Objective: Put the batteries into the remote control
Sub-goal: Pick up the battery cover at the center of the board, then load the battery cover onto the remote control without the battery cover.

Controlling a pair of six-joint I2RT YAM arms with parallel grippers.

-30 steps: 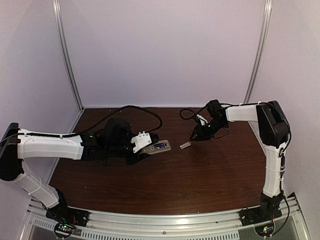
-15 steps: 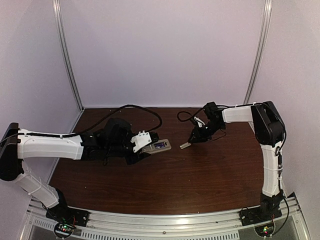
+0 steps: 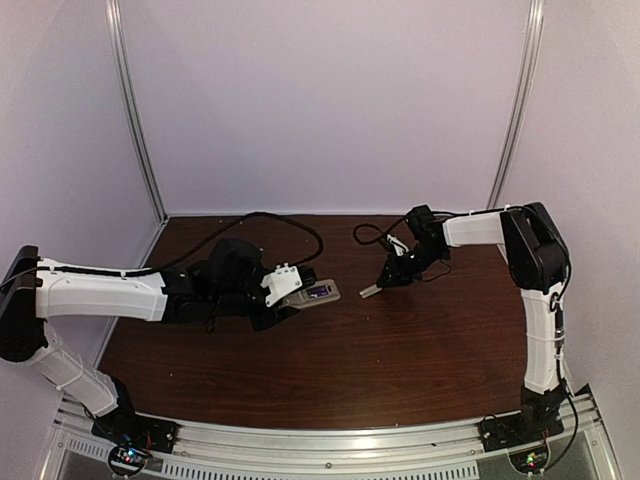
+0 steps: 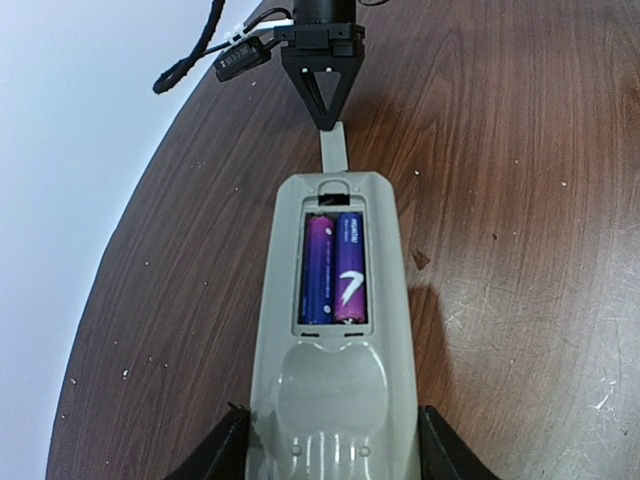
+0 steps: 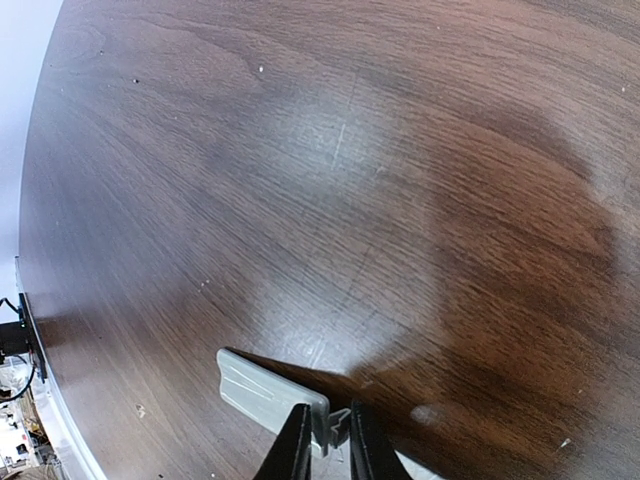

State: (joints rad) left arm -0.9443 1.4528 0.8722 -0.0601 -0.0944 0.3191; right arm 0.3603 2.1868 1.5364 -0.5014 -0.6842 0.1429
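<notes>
My left gripper (image 3: 298, 299) is shut on the remote control (image 3: 320, 293) and holds its near end, grey-beige back up. In the left wrist view (image 4: 332, 440) the remote control (image 4: 335, 385) has an open compartment with the two purple batteries (image 4: 334, 268) lying side by side in it. My right gripper (image 3: 384, 281) is closing on the small beige cover piece (image 3: 370, 291). In the left wrist view the cover piece (image 4: 333, 148) lies on the table at the right gripper's fingertips just beyond the remote's far end. In the right wrist view the jaws (image 5: 327, 440) are closing on the cover piece (image 5: 262, 390) at one end, low over the table.
The dark wooden table (image 3: 400, 360) is enclosed by pale walls on three sides. A black cable (image 3: 290, 220) loops over the back left of the table, behind my left arm.
My right arm has come down and a little to the left onto the cover piece, which has stayed in place. The left arm and remote have stayed still.
</notes>
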